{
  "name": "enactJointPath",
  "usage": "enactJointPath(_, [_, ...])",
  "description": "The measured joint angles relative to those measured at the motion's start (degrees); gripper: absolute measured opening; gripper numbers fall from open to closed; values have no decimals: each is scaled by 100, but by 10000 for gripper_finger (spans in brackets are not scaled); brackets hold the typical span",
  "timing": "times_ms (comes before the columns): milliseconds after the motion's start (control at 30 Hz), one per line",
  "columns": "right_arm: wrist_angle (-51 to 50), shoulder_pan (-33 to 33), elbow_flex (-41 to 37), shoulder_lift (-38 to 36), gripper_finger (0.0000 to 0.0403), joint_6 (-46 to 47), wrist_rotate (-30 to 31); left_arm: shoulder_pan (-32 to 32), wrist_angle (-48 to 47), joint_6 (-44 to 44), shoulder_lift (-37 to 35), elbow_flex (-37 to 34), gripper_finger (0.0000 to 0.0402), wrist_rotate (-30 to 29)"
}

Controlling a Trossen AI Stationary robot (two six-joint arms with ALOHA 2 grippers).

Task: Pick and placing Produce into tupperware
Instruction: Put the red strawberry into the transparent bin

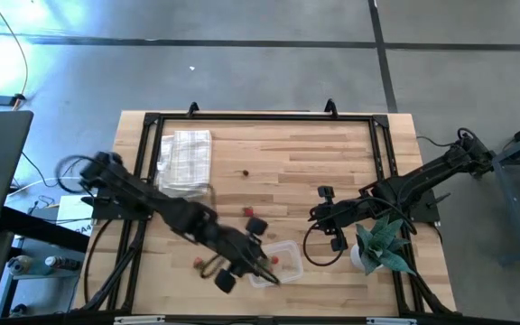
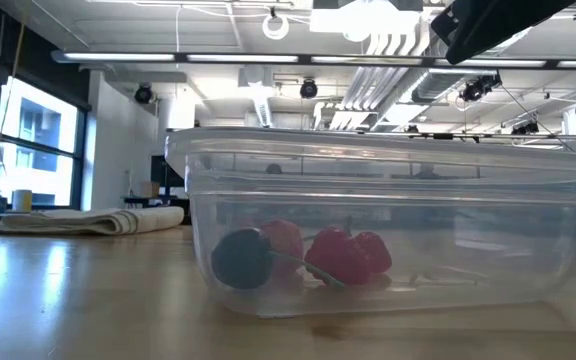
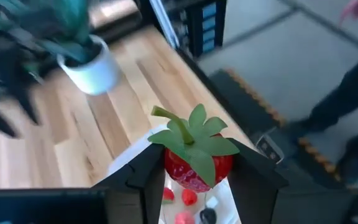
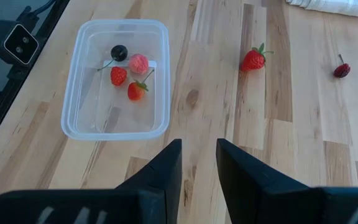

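— What can't we make out from overhead?

— The left pincer [image 1: 258, 267] covers part of the tupperware [image 1: 283, 257], so we can't count the produce inside from there. The dark speck [image 1: 245, 173] in the middle of the counter [image 1: 314, 162] is too small for us to name.

— And at counter height?

— The container's walls smear the berries; we see a dark round one [image 2: 241, 258] and red lumps [image 2: 346, 255], their edges unclear. An arm [image 2: 498, 22] is cut off by the upper edge.

— On the left wrist?

— The strawberry [image 3: 197, 158] blocks most of the tub. The potted plant [image 3: 82, 46] is blurred and cropped. We see only part of a person [image 3: 347, 106] at the edge.
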Motion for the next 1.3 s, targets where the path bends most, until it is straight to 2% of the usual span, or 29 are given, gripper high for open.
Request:
enactJointPath(200, [-3,-2,0,-2,90,1,1,-31,-17,226,972,317,128,131])
enactJointPath(367, [0,-1,0,-1,90,1,-1,97,-9,266,1553,360,141,68])
enactJointPath(533, [2,-2,0,-2,90,1,-1,309,272,221,2060,357,133,156])
enactJointPath(900, [3,0,0,-2,90,1,-1,658,547,226,2312,362,136,242])
enactJointPath(1300, [-7,-1,0,0,90,1,-1,654,514,225,2676,353,137,560])
